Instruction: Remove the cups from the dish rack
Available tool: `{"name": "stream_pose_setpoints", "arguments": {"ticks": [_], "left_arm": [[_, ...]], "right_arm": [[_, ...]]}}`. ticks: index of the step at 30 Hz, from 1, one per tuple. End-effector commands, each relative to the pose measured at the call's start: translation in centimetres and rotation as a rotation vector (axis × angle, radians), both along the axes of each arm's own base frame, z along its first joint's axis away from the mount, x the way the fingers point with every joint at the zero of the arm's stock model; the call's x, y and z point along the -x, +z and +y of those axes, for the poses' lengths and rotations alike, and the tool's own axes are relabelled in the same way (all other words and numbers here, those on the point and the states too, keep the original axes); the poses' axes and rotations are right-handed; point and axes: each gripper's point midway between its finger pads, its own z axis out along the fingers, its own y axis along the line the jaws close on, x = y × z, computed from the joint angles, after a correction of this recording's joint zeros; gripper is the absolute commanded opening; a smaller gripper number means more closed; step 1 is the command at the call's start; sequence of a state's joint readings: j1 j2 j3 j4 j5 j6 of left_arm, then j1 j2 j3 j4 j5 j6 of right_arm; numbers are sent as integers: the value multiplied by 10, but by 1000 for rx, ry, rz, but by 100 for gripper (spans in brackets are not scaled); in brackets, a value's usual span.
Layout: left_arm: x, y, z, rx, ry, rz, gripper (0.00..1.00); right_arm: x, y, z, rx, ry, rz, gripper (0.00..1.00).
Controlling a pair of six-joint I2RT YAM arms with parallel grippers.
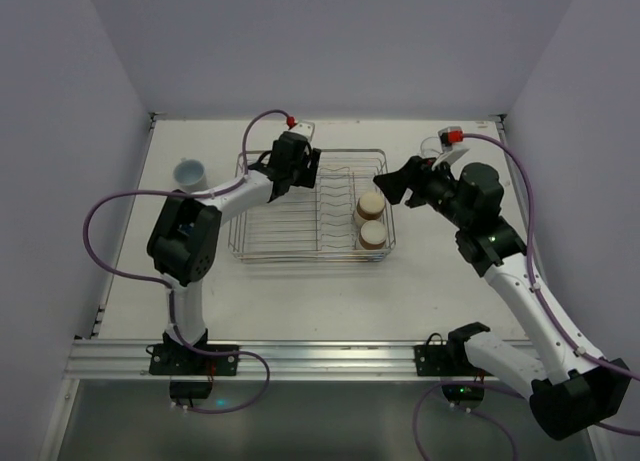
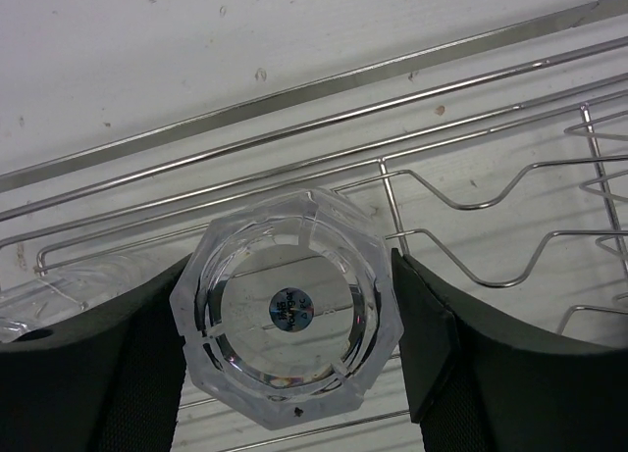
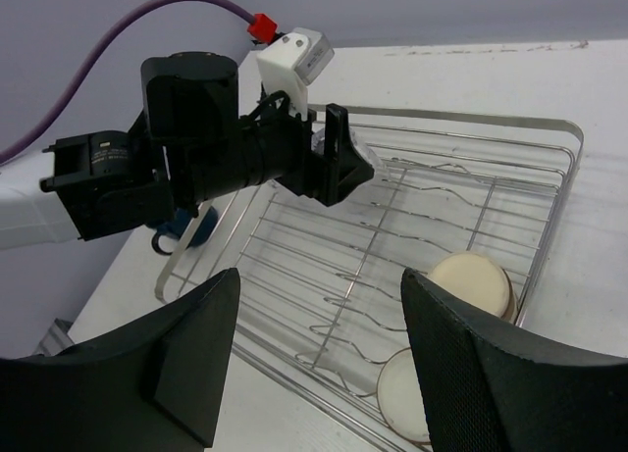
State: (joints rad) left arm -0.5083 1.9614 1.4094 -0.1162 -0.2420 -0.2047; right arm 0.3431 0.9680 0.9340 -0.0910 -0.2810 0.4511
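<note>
Standing on the worktop (image 1: 300,301) at far left is a pale cup (image 1: 188,171), outside the rack (image 1: 290,226). My left pincer (image 1: 308,167), near the middle of the rack's far side, has both pads (image 2: 422,334) against a clear cup (image 2: 289,310). It looks held, its axis pointing along my fingers. Upward is free; wires lie close below. My right pincer (image 3: 319,295) hangs wide, empty, just right of two tan cups (image 1: 370,207).

We see a white table (image 1: 300,301), lightly speckled, closed in by pale walls (image 1: 60,181) on three sides. The wire rack (image 1: 280,236) sits on it toward the far middle, its long side running left to right. A pale cup (image 1: 189,172) stands upright on the bare top, near the rack's far left corner but apart from it. A metal rail (image 1: 330,357) runs along the near edge.
</note>
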Motion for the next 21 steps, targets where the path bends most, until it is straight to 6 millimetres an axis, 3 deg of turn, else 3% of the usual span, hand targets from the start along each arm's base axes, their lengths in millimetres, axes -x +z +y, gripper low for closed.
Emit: {"name": "stream_pose_setpoints", "arguments": {"ticks": [1,3,5,6,7,8,9,10,11,12,13,17,21], "left_arm": [[-8,44,-2,83,16,-108,44],[-1,58,-4,117,9,-128,39],[7,94,-3,179,7,-184,37],[15,95,0,189,6,-183,36],[22,128,1,239,1,-248,36],[29,144,-2,292,-18,-273,36],[37,148,-2,327,-27,-283,36],[50,176,-1,389,-47,-330,34],[64,189,-10,475,-98,-330,34],[73,190,-14,524,-126,-340,33],[90,214,-16,592,-176,-372,32],[140,242,-39,842,-353,-337,29],[170,260,-46,1007,-455,-344,26]], "right_arm": [[5,24,8,-46,33,-57,69],[7,24,13,-57,47,-50,70],[7,26,18,-95,57,-41,71],[8,21,20,-111,60,-25,75],[10,26,21,-159,60,-21,79],[9,33,22,-195,63,-42,83],[10,26,24,-237,59,-10,91],[12,27,25,-264,65,-14,94],[14,35,28,-297,90,-46,95],[15,29,31,-312,104,-36,95],[17,28,34,-345,118,-20,95],[25,27,48,-419,223,-2,92],[36,30,59,-499,318,31,89]]}}
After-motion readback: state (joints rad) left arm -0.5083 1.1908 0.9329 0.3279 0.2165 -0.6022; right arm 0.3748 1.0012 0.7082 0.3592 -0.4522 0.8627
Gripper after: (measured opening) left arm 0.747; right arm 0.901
